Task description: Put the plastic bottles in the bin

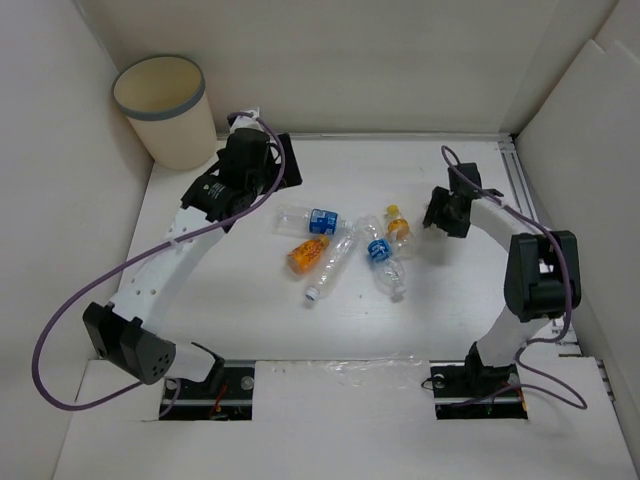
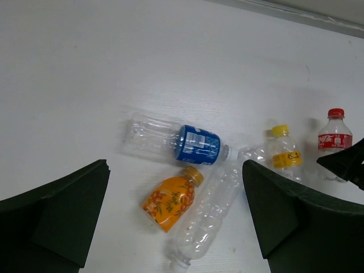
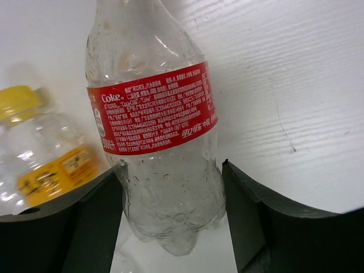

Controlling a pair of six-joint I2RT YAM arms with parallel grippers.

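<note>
Straddling the "Coke" bottle (image 3: 153, 119), right hand (image 3: 170, 168)

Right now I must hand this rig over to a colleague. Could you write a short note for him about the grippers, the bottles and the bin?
The left gripper is open and empty, near the bottles. The right gripper has its fingers on both sides of the red-labelled bottle; I cannot tell if it grips. On the table lie the blue-labelled bottle, orange bottle, clear bottle, second blue-labelled bottle and yellow-capped bottle. The bin stands at the far left; no bottle shows inside. Left: all six bottles.
</note>
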